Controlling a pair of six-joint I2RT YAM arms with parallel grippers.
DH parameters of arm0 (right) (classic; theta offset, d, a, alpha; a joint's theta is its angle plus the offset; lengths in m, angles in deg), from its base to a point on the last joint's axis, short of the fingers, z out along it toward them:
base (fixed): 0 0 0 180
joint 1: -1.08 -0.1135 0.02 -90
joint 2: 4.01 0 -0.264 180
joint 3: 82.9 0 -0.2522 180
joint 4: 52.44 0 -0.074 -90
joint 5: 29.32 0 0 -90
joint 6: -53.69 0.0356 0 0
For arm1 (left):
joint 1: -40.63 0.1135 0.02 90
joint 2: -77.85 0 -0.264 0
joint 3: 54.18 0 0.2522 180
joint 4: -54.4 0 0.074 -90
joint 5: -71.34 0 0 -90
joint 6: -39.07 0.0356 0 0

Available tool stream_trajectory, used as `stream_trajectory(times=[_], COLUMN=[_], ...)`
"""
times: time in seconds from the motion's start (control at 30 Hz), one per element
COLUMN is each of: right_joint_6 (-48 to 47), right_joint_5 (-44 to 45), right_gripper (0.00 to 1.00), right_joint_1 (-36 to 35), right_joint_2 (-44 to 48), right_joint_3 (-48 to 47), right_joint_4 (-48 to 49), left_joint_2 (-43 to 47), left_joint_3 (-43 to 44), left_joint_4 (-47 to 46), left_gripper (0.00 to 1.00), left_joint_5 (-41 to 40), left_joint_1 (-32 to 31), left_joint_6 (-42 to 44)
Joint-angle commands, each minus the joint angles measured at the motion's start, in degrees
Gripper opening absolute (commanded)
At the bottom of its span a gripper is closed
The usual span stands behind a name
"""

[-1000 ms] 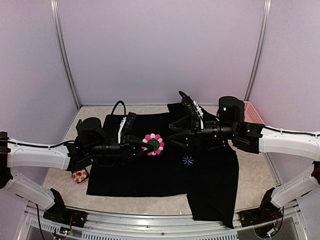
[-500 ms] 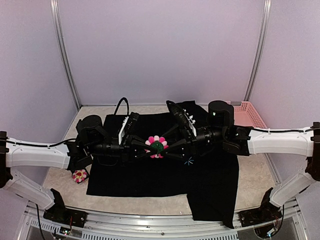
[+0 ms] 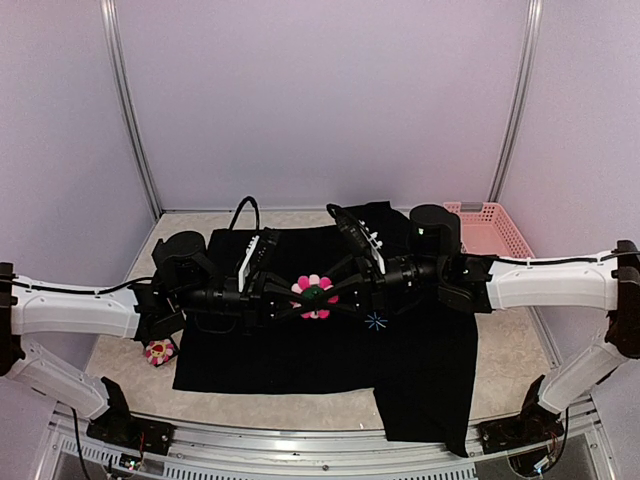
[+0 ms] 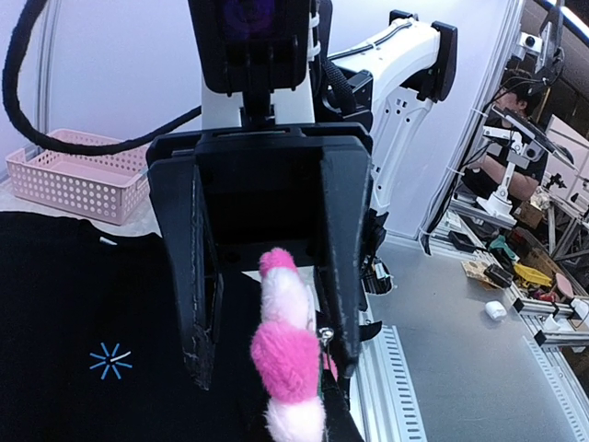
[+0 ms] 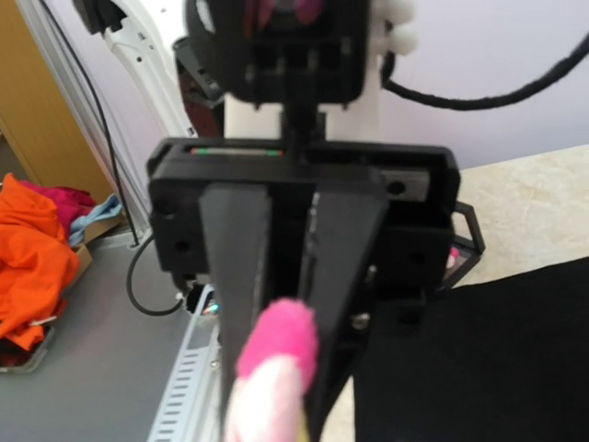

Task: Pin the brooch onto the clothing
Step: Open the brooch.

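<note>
Backdrop, top view: pale lilac walls (image 3: 320, 100) around a beige table (image 3: 512, 350), and we see a black T-shirt (image 3: 290, 355) spread flat on it.
Markings, top view: the only mark we find is a light-blue starburst mark (image 3: 376, 321) on the shirt's chest.
Arms, top view: both reach inward, nearly level, and meet nose to nose above the shirt.
Brooch, top view: the brooch (image 3: 314, 293) hangs between the left gripper (image 3: 298, 300) and the right gripper (image 3: 335, 292), near the starburst, pink and white petals around a dark green middle.
Other things, top view: a second flower (image 3: 159, 351) lies on the table by the shirt's left edge, and a pink basket (image 3: 485, 228) stands at far right.
Left wrist view: the right gripper (image 4: 274, 364) faces us, fingers apart, one on each side of the brooch (image 4: 287, 354). We cannot tell whether they touch it.
Right wrist view: the left gripper (image 5: 276, 387) faces us, fingers drawn together and clamped on the brooch (image 5: 274, 350).
</note>
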Motion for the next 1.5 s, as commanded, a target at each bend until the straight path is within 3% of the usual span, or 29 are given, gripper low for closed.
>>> stream_trajectory(times=[0.0, 0.17, 0.67, 1.2, 1.37, 1.47], right_joint_6=[1.0, 1.3, 5.2, 6.5, 3.6, 2.1], right_joint_5=[1.5, 2.6, 16.1, 20.8, 9.8, 8.3], right_gripper=[0.39, 0.24, 0.08, 0.41, 0.4, 0.2], right_joint_1=[-0.5, -0.4, 1.1, 1.1, 1.1, 1.1], right_joint_2=[-0.7, -0.6, -0.9, -5.4, -3.1, -0.1], right_joint_3=[-1.3, -1.1, -1.3, -5.3, -3.9, -1.7], right_joint_4=[1.0, 0.7, -5.7, -9.7, -5.7, -4.1], left_joint_2=[1.5, 2.3, 5.2, 5.4, 5.4, 5.5], left_joint_3=[1.7, 1.6, 3.7, 4.3, 2.6, 1.9], left_joint_4=[0.9, 1.2, 7.9, 9.3, 6.2, 5.0], left_gripper=[0.0, 0.0, 0.0, 0.0, 0.0, 0.0], left_joint_5=[-0.5, -0.7, -6.5, -8.2, -6.7, -6.3], left_joint_1=[-0.6, -1.4, -6.3, -9.1, -6.5, -5.1], left_joint_6=[1.6, 3.0, 11.8, 15.6, 11.0, 9.4])
